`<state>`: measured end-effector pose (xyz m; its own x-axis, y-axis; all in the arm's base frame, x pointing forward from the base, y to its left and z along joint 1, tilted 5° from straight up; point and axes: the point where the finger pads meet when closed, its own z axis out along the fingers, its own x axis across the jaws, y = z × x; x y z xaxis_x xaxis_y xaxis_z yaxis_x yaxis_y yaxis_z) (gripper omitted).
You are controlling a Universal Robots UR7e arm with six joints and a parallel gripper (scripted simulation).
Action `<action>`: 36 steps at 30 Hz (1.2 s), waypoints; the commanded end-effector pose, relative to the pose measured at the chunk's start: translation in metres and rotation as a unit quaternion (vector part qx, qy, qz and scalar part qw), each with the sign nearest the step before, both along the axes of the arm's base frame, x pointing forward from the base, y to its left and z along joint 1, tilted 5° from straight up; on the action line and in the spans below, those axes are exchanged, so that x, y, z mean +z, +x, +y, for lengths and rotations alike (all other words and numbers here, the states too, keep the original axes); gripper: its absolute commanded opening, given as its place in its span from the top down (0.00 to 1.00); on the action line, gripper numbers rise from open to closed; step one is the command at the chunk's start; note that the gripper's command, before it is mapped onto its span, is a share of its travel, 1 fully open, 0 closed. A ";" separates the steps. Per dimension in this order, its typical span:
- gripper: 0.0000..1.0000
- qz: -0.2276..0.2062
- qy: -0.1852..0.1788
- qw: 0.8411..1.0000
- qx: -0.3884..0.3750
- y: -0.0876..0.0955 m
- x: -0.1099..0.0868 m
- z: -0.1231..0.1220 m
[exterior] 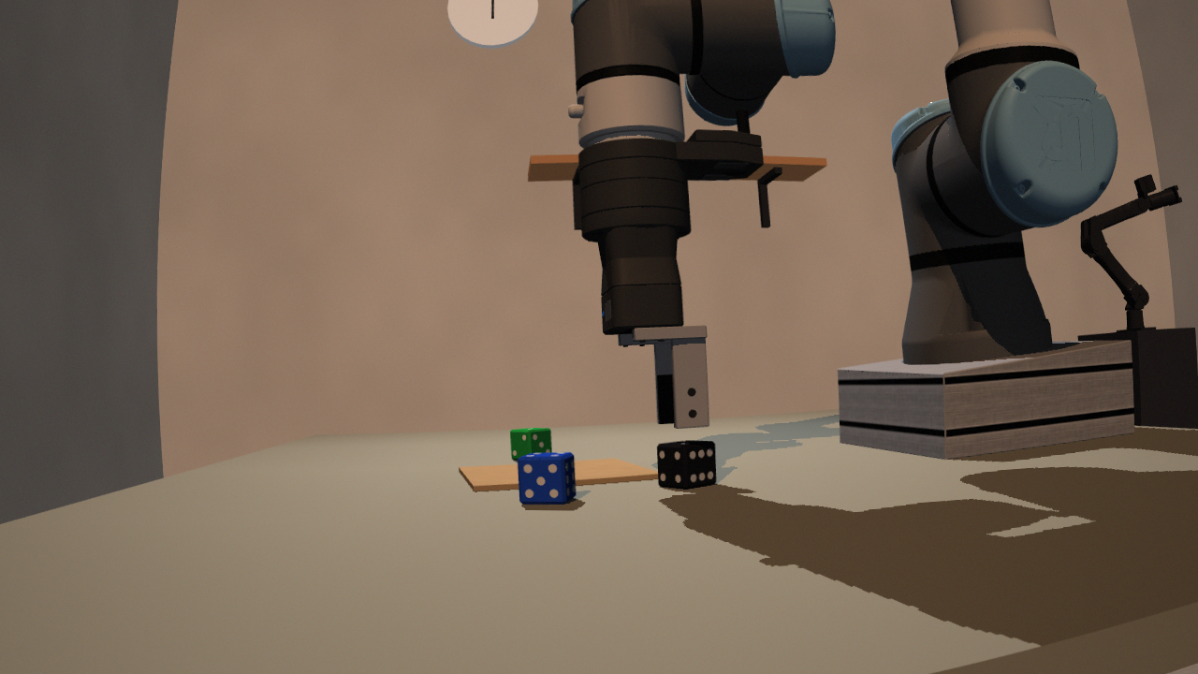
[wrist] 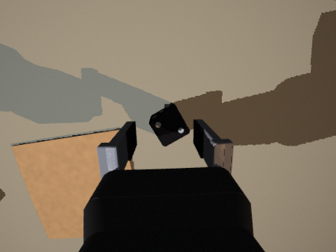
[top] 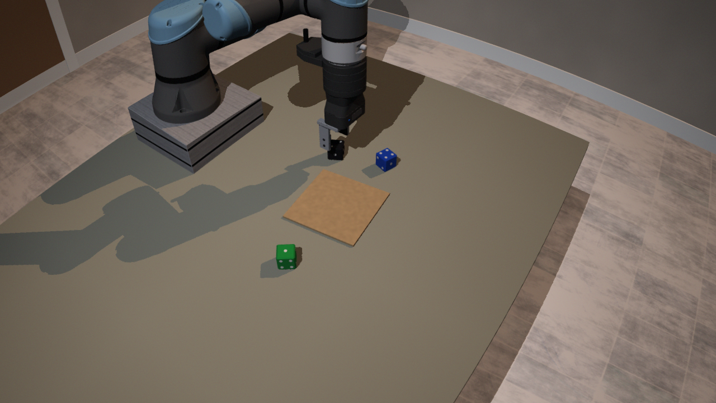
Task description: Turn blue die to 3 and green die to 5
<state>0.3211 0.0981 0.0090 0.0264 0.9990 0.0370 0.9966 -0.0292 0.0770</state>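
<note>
Olive-grey table (top: 450,250) carries a tan mat (top: 336,206) lying flat, with all three dice off it. Above the black die (exterior: 686,463), which sits just past the mat's far corner, the gripper (wrist: 164,139) hangs with its fingers spread fully wide, holding nothing and touching nothing; a gap shows between fingertips and die in the exterior view. To one side, near the mat, rests the blue die (top: 386,159); the green die (top: 286,256) lies beyond the opposite edge
</note>
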 end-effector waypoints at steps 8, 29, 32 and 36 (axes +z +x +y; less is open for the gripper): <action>0.00 -0.001 0.000 1.000 0.000 0.002 0.000 0.000; 0.00 -0.001 0.000 1.000 0.000 0.079 0.007 0.023; 0.00 -0.001 0.000 1.000 0.000 0.089 0.008 0.026; 0.00 -0.001 0.000 1.000 0.000 0.096 0.009 0.028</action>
<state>0.4108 0.1240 0.0170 0.0264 0.9990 0.0370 0.9966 -0.0292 0.0771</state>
